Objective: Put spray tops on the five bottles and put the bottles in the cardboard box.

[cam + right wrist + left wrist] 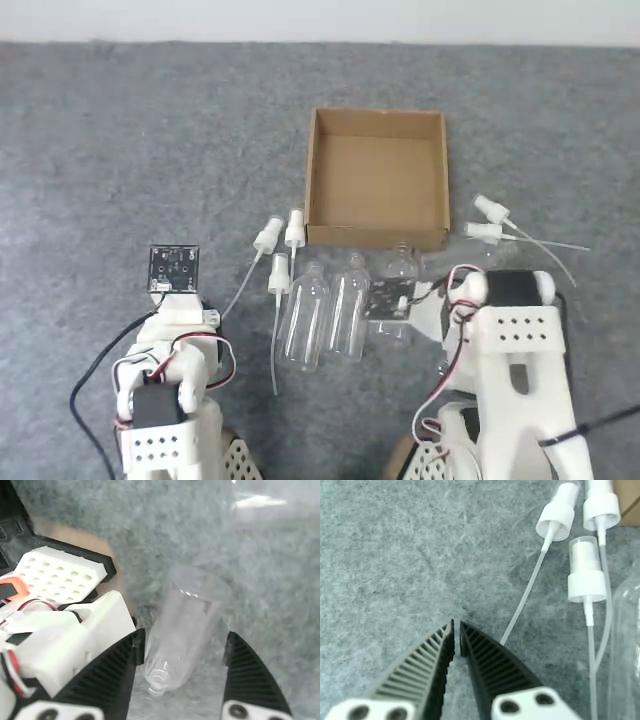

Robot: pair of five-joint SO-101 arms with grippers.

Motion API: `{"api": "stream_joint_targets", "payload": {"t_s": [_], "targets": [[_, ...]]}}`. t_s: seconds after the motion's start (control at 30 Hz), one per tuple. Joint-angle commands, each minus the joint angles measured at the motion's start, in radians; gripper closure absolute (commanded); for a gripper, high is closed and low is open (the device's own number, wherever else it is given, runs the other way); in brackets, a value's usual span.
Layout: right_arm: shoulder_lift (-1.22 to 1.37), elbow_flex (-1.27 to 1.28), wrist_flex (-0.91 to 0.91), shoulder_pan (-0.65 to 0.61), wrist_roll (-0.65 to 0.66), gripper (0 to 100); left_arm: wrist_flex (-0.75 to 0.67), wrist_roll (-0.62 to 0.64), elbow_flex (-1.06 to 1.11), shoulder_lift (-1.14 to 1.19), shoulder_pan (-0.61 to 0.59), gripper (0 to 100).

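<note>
Above a bottle [190, 605], right gripper [183, 645] is part open; centre on the body, lower gently. Left gripper [456, 626] clenched, empty, near spray tops [587, 570].

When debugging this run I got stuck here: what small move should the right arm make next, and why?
Probably line up the right end effector with the clear bottle, then lower it: its jaws stand open above the bottle, which lies capless on the carpet.
</note>
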Motion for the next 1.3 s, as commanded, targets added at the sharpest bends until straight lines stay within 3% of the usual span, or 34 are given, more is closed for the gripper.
{"api": "stream_joint_targets", "payload": {"t_s": [0.0,0.4,1.03,1.27], "targets": [[-0.028,0.015,0.018,-0.058,0.023,75.7,-0.029,-0.005,-0.012,0.0,0.002,99],[0.11,0.117,-0.18,-0.031,-0.003,75.9,-0.029,-0.005,-0.012,0.0,-0.002,99],[0.157,0.115,-0.766,0.625,-0.009,76.0,-0.025,-0.005,-0.012,0.0,-0.002,99],[0.157,0.092,-0.848,0.768,-0.078,75.8,-0.025,-0.005,-0.012,0.0,-0.002,99]]}}
